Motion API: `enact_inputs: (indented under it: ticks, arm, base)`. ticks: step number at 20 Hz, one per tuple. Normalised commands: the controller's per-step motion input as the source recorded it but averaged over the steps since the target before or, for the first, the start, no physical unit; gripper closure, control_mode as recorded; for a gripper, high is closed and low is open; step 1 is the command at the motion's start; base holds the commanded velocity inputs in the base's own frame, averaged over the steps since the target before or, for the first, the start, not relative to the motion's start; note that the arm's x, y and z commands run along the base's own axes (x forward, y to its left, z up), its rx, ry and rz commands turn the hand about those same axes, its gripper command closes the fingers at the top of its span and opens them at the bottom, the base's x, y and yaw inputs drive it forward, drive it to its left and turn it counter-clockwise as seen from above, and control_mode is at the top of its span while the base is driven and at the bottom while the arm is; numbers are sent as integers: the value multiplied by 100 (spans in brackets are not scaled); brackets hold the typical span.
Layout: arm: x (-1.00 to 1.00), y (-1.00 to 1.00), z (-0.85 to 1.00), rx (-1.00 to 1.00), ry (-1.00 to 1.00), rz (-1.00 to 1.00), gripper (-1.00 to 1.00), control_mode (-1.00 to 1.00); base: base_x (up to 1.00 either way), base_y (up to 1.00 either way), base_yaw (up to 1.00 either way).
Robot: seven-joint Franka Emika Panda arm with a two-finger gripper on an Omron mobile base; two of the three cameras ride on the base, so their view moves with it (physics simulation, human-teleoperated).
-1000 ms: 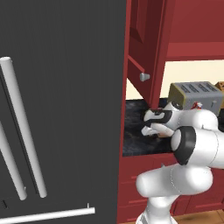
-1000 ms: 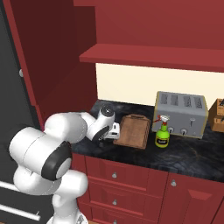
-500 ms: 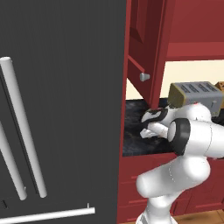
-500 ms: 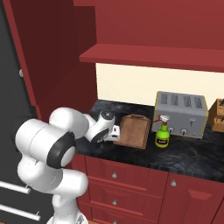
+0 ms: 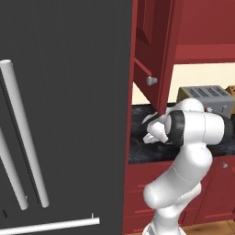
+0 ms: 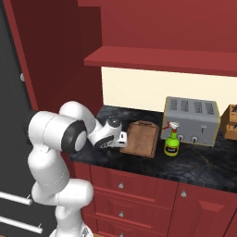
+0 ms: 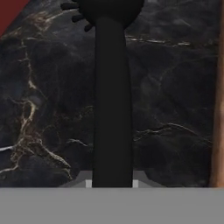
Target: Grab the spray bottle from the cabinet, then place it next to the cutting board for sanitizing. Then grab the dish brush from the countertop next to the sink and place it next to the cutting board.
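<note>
The spray bottle (image 6: 171,143) already stood on the countertop (image 6: 199,164) just right of the cutting board (image 6: 140,138), so the brush step was in hand. The gripper (image 6: 122,139) hung low at the board's left edge, clenched on the black dish brush (image 7: 112,96), whose handle ran straight out from between the jaws. Next, it seemed, came lowering and letting go beside the board. Since a second ago the arm had folded in closer; bottle and board had not moved.
</note>
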Motion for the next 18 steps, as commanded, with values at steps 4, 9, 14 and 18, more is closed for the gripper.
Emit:
enact_inputs:
  ticks: [4, 9, 14, 18]
  arm:
    - [43, 0, -21, 0, -5, 1, 100, -100]
    - [56, 0, -31, 0, -2, 1, 100, -100]
    - [8, -6, -5, 0, -3, 1, -100, -100]
    - [-44, -27, 23, 11, -14, 7, -100, -100]
  base:
    - [0, 0, 0]
    - [0, 0, 0]
    - [0, 0, 0]
    - [0, 0, 0]
